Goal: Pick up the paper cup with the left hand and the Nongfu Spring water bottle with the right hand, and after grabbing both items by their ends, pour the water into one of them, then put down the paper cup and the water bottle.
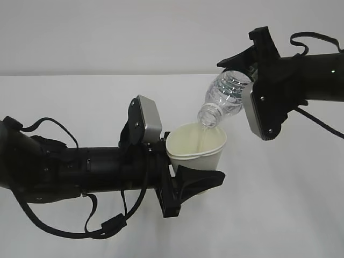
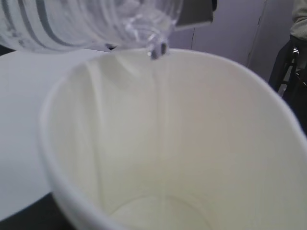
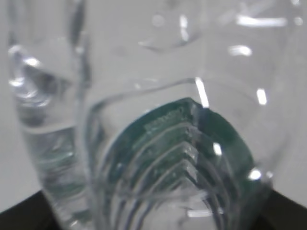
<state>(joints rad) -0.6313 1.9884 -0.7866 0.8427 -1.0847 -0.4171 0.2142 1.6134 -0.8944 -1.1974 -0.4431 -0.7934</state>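
My left gripper (image 1: 189,164) is shut on the lower part of the white paper cup (image 1: 196,147), holding it upright above the table. In the left wrist view the cup's pale inside (image 2: 201,143) fills the frame and hides the fingers. My right gripper (image 1: 246,86) is shut on the base end of the clear Nongfu Spring water bottle (image 1: 226,92), which tilts mouth-down over the cup. A thin stream of water (image 2: 160,115) runs from the bottle mouth (image 2: 158,45) into the cup. The right wrist view looks through the ribbed bottle (image 3: 158,158) at its green label (image 3: 211,139).
A white table (image 1: 290,209) lies under both arms, with a plain grey wall behind. Loose black cables (image 1: 102,228) hang from the left arm. A dark figure (image 2: 297,62) stands at the right edge of the left wrist view.
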